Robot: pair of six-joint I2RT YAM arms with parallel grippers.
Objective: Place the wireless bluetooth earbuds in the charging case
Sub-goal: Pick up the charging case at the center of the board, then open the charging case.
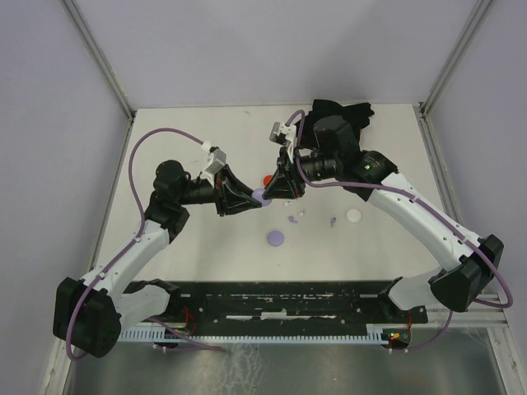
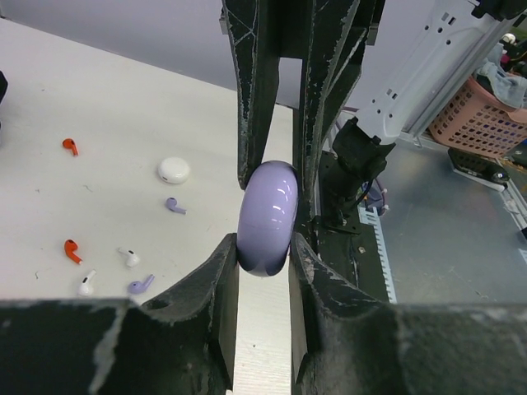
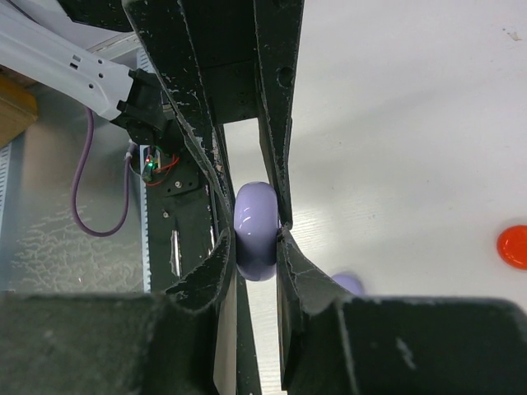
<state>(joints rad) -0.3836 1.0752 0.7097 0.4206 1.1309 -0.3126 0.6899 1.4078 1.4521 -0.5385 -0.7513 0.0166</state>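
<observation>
The lavender case (image 1: 261, 196) is held on edge above the worktop (image 1: 189, 132), caught between both arms; the left claw (image 2: 263, 247) is closed on it from one side, the right claw (image 3: 257, 247) clamped on it from the opposite side (their fingertips almost meet). The earbuds (image 2: 140, 285) lie loose on the worktop below and right of the case: two red, two white, two lavender; a white disc (image 2: 173, 170) sits among them.

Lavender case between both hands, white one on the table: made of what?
Lavender case: likely hard glossy plastic; sharp highlights streak its smooth curved shell. White case: probably the same, smooth with a soft sheen; too small to be sure.
</observation>
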